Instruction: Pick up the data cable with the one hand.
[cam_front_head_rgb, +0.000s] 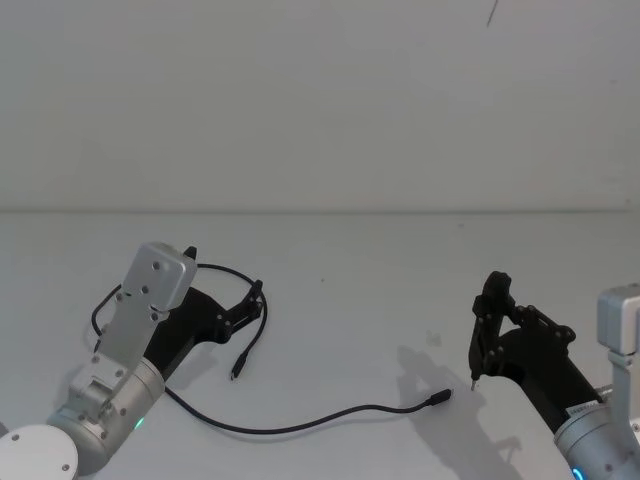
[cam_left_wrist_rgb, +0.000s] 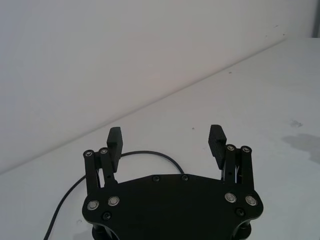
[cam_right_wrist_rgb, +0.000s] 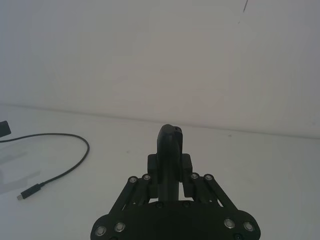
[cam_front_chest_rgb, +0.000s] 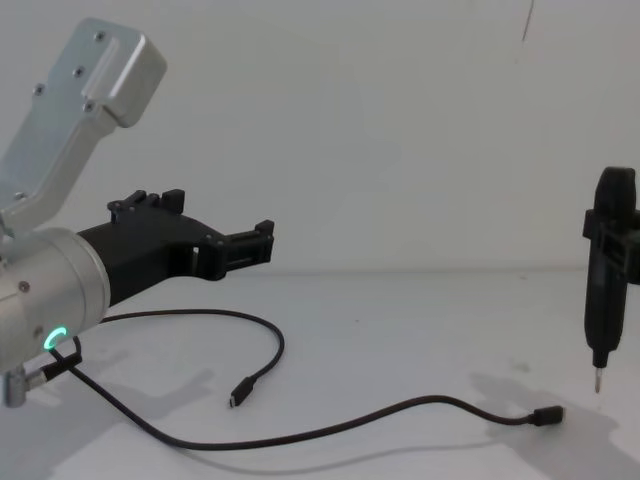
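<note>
With jaws spread wide and empty, the left gripper (cam_left_wrist_rgb: 166, 135) hovers over a loop of the data cable (cam_front_head_rgb: 300, 427) (slack on the desk (cam_front_head_rgb: 380, 300)), likely lined up to descend, while the right gripper (cam_front_head_rgb: 488, 305), parked aside, clamps a slim black tool (cam_front_chest_rgb: 598, 350).

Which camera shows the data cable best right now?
Chest view: the data cable lies nearly whole, both plugs visible. Head view has the left arm covering part of its loop; left wrist catches one arc, right wrist one plug end.

Matt black plastic tool (cam_left_wrist_rgb: 166, 134); smooth white table (cam_front_head_rgb: 350, 300).
</note>
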